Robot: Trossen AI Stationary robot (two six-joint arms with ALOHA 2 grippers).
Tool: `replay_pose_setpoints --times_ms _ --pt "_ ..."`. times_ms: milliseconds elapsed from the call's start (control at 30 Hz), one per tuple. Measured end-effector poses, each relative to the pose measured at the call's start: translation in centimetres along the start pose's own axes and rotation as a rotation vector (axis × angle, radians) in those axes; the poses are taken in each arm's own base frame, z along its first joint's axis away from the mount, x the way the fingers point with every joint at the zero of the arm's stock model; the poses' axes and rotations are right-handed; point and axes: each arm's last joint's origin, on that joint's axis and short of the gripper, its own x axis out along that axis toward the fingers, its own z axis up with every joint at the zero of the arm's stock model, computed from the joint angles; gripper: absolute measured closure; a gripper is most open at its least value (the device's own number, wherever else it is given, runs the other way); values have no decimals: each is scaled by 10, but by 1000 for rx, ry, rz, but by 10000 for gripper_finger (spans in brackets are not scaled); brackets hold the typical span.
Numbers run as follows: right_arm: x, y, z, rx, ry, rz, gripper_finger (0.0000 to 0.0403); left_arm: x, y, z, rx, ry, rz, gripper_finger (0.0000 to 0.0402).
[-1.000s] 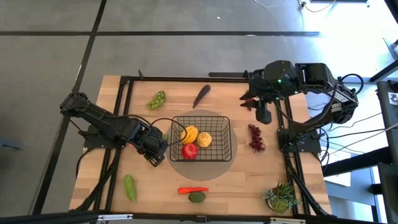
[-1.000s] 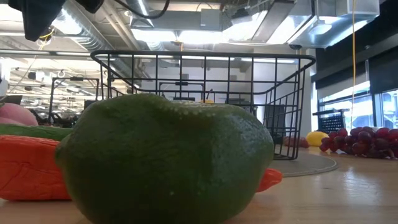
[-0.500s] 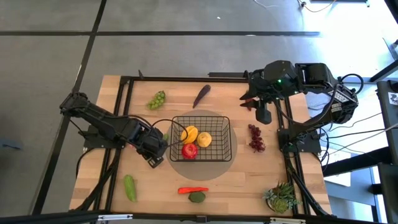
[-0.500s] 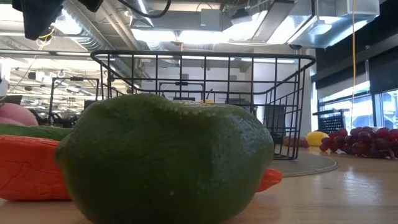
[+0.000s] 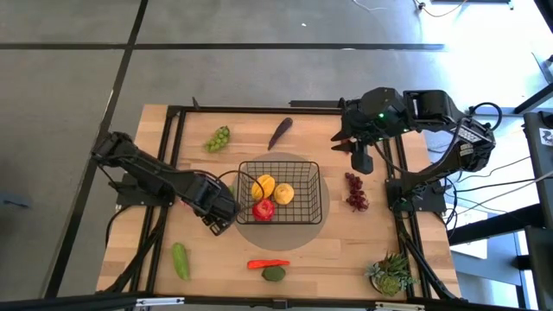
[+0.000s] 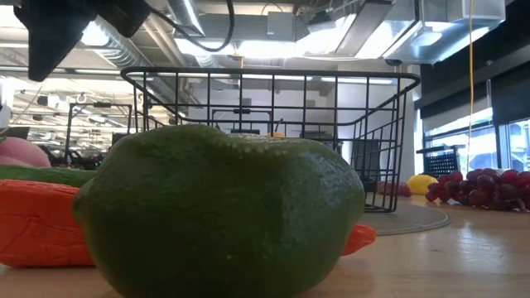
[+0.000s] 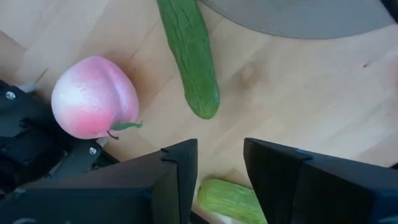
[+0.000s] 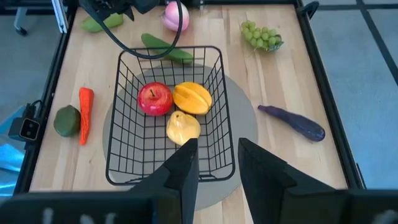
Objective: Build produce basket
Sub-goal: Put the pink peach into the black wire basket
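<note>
1. With three pieces already in the basket at mid-table (a red fruit and two yellow ones), I judge I'm mid-way through loading, working the pieces just outside its left wall.
2. My left gripper hangs low there, jaws narrowly apart and empty; its wrist view shows the peach and a dark cucumber on the wood ahead, and a paler green piece under the fingers.
3. Next I'd say it must settle on one of these, close, lift over the rim and let go inside.
4. My right gripper waits high over the far right of the table, jaws a little apart, holding nothing.
5. Still out: green grapes, eggplant, dark grapes, chilli, a lime-like fruit, a light cucumber.
6. From above, the left arm hides the peach and its own fingers; the low view is mostly blocked by that green fruit, so I can't see the basket's contents there.
</note>
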Motion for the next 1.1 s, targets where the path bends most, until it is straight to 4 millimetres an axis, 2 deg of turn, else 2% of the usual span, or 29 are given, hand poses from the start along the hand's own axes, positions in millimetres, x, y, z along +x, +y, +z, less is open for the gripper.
replay_pose_setpoints --times_ms 200,367,533,800,1100 --pt "7 0 -2 0 22 1 295 15 -4 4 3 -34 58 281" --pt "8 0 -3 -3 26 2 295 32 4 1 -22 -9 114 281" --pt "8 0 -3 -3 26 2 295 30 9 -5 -63 14 108 281" --pt "8 0 -3 -3 26 2 295 29 12 -23 -14 58 189 281" --pt "8 0 -3 -2 26 1 295 35 16 -39 -232 54 280 281"
